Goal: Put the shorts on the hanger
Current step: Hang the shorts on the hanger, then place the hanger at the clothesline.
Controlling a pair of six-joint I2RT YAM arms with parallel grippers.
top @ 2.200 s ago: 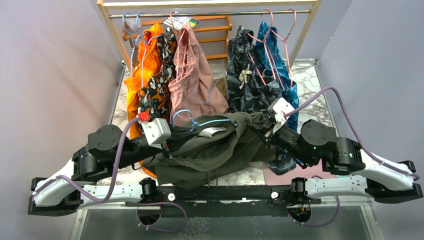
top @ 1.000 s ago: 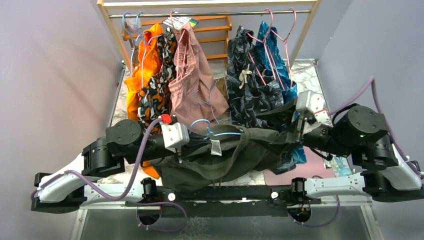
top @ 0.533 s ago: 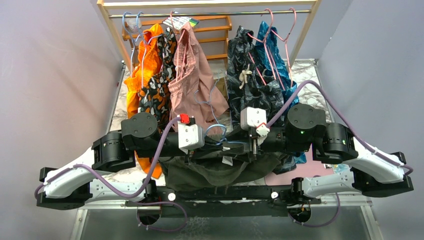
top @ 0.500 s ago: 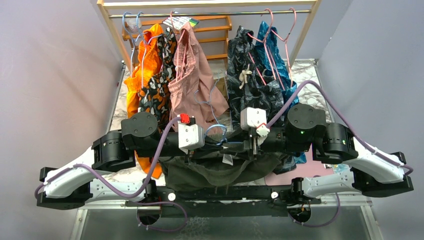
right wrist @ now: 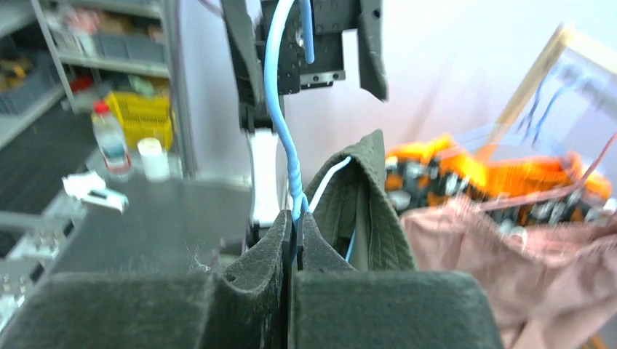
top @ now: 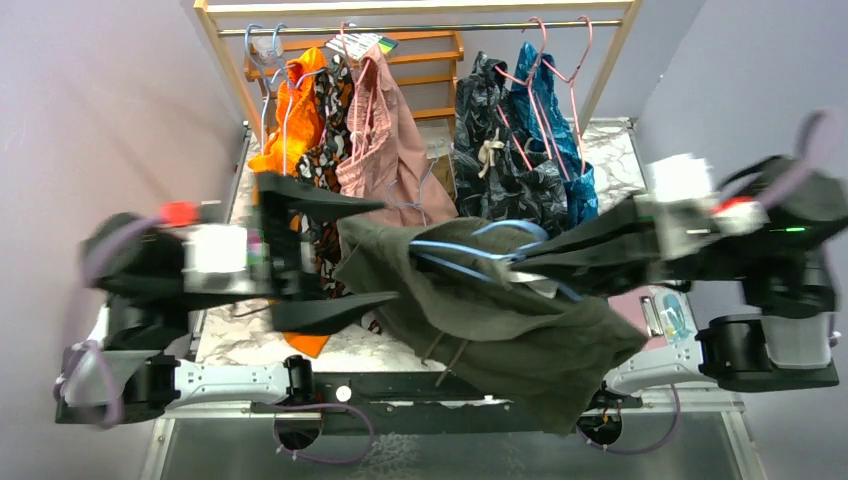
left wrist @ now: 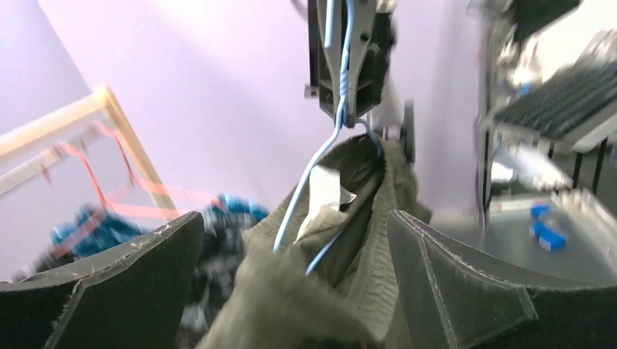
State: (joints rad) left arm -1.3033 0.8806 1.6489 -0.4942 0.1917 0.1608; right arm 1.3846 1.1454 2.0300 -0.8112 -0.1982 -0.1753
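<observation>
Since half a second back the arms have swung apart: the left gripper (top: 388, 250) has let go and drawn off leftward, its jaws now spread wide and empty, while the right gripper (right wrist: 293, 227) is pinched fully shut on the light-blue wire hanger (top: 452, 250) and carries it alone. On that hanger the olive-green shorts (top: 500, 330) hang in the air between the arms, above the near edge of the marble tabletop (top: 612, 150) — the wire runs inside the waistband beside the white label (left wrist: 325, 190), and the legs sag down to the right. I judge the cloth light, limp and apt to slide along smooth thin wire, so a tilt could shed it; the hanger looks springy and easily bent. The best hold seems to be the twisted neck under the hook, about where the right gripper has it — for the shorts, the thick waistband seam.
</observation>
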